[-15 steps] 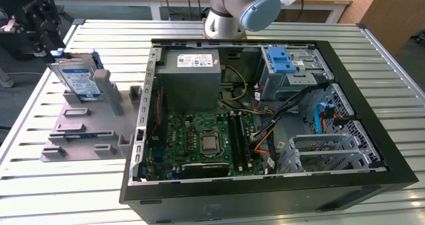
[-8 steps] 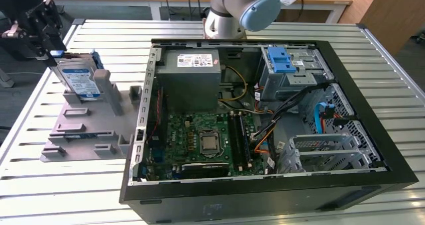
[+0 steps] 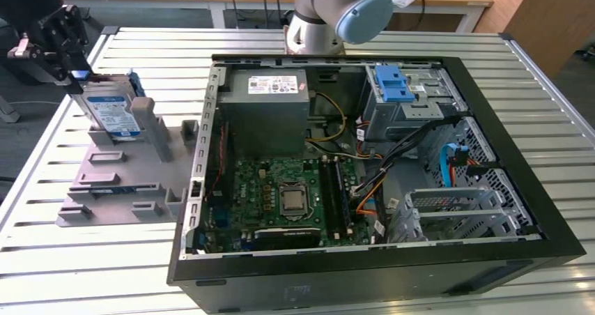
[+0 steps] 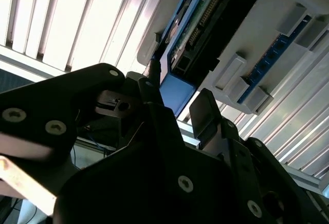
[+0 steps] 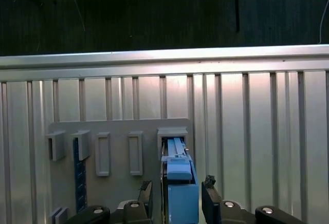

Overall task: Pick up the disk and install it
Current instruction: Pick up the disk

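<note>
Disk (image 3: 110,113): prob. silver, blue frame

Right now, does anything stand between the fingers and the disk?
Nothing visible does. In the first wrist view the gripper has its fingers on either side of the disk, which stands on edge in a grey holder.

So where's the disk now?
At the exterior view's left, the disk stands upright in the grey holder beside the computer case, the claw at its top edge.

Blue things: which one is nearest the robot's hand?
The disk standing upright in the grey holder, outside the computer case. The hand straddles its blue edge; the blue latch sits far off inside it.
</note>
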`<state>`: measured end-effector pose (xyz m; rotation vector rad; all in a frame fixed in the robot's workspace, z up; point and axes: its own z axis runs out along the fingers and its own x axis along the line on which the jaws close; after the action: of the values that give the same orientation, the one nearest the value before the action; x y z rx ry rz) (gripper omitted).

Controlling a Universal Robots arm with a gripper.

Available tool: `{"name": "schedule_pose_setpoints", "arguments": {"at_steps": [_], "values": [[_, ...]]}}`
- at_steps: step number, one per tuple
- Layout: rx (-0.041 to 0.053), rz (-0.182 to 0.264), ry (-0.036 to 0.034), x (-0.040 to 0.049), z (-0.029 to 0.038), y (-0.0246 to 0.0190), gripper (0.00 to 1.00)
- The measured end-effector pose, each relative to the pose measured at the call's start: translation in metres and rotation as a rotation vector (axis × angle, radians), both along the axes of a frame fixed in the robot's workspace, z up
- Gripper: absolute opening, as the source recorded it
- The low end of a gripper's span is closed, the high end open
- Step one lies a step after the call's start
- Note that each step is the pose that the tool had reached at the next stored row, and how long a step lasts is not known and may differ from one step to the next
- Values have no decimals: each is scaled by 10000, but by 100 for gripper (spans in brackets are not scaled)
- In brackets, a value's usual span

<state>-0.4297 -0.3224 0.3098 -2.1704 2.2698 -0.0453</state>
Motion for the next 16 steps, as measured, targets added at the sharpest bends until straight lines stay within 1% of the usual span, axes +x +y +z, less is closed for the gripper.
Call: {"name": "schedule_pose_setpoints", "arguments": {"at_steps": [4,7,11,12,16], "values": [[2,0,-3,-1,-5,0,51],[8,0,-3,-4,-22,0,51],[11,-1,0,-21,-57,0,51],[14,9,-4,-31,-79,0,51],[15,43,-2,-34,-117,0,51]]}}
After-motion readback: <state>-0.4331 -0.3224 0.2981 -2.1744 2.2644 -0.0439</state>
